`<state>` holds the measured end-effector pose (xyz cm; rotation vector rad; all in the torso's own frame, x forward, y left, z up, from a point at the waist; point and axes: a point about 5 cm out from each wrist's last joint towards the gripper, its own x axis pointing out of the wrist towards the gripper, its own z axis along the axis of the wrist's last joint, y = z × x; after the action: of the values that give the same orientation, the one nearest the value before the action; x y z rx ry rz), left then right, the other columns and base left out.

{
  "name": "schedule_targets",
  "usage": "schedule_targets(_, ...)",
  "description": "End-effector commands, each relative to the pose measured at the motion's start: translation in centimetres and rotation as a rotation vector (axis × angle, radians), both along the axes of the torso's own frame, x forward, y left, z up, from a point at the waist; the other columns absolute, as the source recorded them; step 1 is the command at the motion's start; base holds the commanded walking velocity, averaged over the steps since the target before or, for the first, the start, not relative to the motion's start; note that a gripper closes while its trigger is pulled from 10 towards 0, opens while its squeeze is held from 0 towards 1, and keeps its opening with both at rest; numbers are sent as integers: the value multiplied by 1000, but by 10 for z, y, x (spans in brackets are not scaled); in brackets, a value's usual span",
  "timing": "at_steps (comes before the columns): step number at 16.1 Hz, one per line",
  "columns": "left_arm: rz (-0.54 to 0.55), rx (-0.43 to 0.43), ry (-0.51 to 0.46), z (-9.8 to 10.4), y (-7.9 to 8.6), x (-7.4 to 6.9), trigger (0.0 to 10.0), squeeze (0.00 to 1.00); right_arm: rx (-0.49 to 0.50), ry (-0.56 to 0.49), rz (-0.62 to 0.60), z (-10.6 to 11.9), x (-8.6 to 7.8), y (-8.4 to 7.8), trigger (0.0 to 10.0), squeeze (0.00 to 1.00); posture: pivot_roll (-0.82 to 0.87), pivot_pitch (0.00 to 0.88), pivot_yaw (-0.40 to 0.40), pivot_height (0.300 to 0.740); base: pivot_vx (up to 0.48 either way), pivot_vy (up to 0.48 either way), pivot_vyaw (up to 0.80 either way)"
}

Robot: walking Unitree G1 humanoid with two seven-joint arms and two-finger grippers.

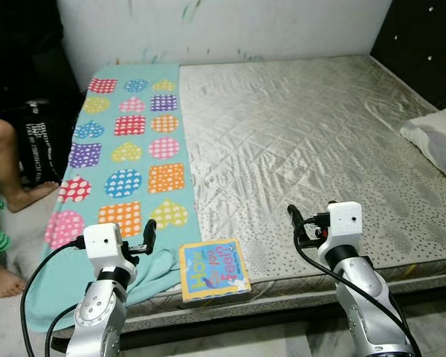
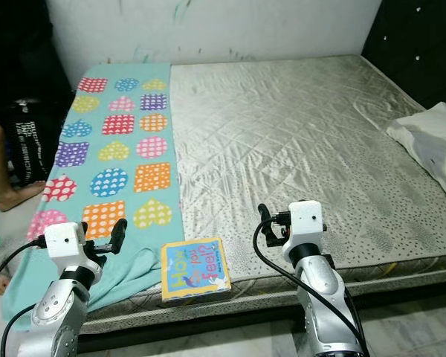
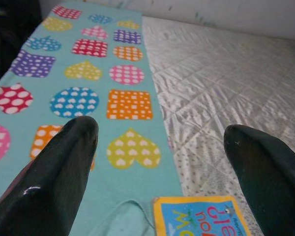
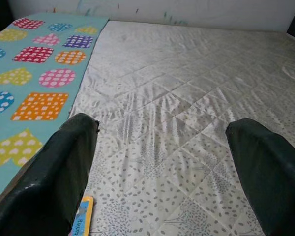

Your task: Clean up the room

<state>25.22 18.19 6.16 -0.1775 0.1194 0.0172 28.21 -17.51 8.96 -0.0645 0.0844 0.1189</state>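
We see both end effectors, left (image 1: pixel 150 236) and right (image 1: pixel 296 221), spread; the book (image 1: pixel 213 269) at the bed (image 1: pixel 320 134) edge could get nudged off.

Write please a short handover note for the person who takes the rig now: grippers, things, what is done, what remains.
Left gripper: fingers open, empty, raised over the teal blanket at the near edge of the mattress.
Right gripper: fingers open, empty, above the mattress.
Picture book lies flat at the near edge, between the grippers, beside the blanket.
White pillow lies at the far right.
Done: nothing picked up yet.
Left: probably collect the book first.
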Motion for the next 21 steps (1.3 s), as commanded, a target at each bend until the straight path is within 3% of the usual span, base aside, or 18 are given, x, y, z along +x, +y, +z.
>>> schedule_targets(1,-2,7,-3,3,0,1,10000,0,-11,-16,5,7,3,-1,10000,0,-15,102,13,740,0,0,0)
schedule_targets(5,0,6,-5,3,-1,3,10000,0,-15,-14,14,7,1,1,10000,0,-20,99,12,740,0,0,0)
schedule_targets(16,25,-1,-22,11,0,4,10000,0,-29,2,42,7,-1,1,10000,0,-10,141,-4,636,0,0,0)
schedule_targets(21,18,-4,-43,21,2,3,10000,0,-36,19,29,3,-3,-4,10000,0,25,170,-2,636,0,0,0)
